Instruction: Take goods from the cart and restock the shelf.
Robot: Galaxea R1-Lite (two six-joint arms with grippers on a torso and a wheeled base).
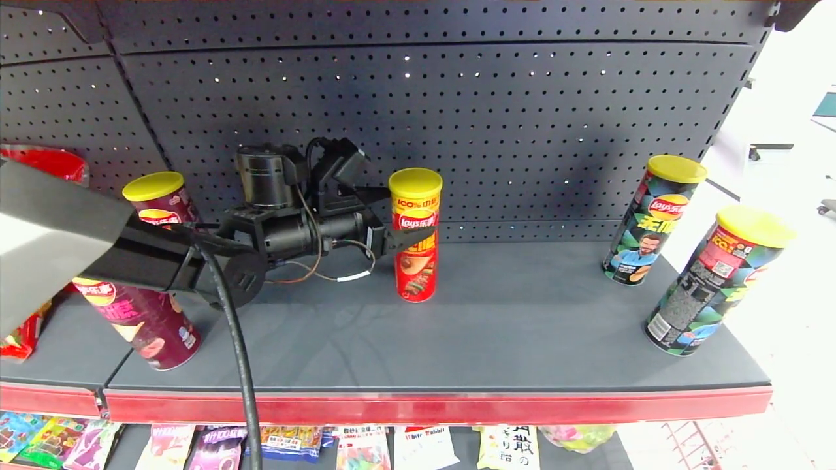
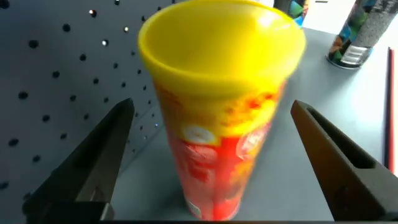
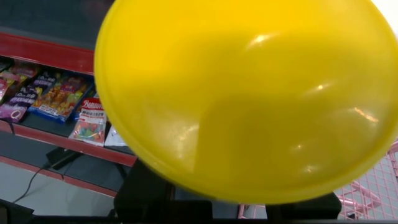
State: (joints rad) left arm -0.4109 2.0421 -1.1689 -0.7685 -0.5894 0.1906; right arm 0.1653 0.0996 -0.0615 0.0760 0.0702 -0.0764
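A red chip can with a yellow lid (image 1: 415, 241) stands upright on the dark shelf (image 1: 509, 326), near the pegboard back. My left gripper (image 1: 400, 236) is open around its upper half. In the left wrist view the red can (image 2: 217, 143) sits between the two fingers (image 2: 99, 162), with a gap on each side. The right wrist view looks straight onto the yellow lid of another can (image 3: 249, 99), held close to the camera above the aisle floor. Dark fingers (image 3: 146, 193) show under its edge.
A maroon can (image 1: 147, 320) stands at the shelf's left behind my left arm. Two dark patterned cans (image 1: 653, 222) (image 1: 715, 287) stand at the right end. Bare shelf lies between them and the red can. Snack bags (image 1: 359, 447) fill the lower shelf. A pink cart (image 3: 373, 199) is nearby.
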